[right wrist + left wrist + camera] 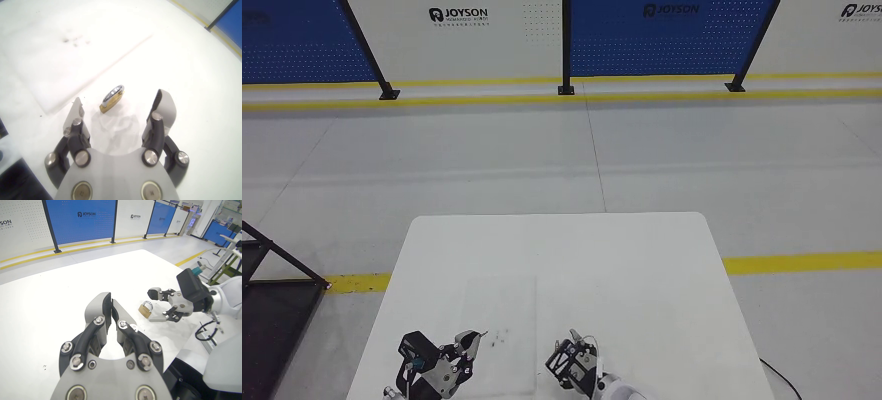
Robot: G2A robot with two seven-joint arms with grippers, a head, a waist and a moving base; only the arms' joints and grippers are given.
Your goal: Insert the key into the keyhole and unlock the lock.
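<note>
On the table (642, 260), a padlock (112, 100) lies before the parted right tool (118, 96); left tool (111, 302) pinched together.

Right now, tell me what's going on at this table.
A two-armed robot is working on a brass padlock that lies on the white table; its shackle looks closed. The right gripper is open and low, with the padlock just ahead of its fingertips, not touched. The left gripper is off to one side, shut; whether it pinches a key cannot be told. No key sticks out of the padlock.
</note>
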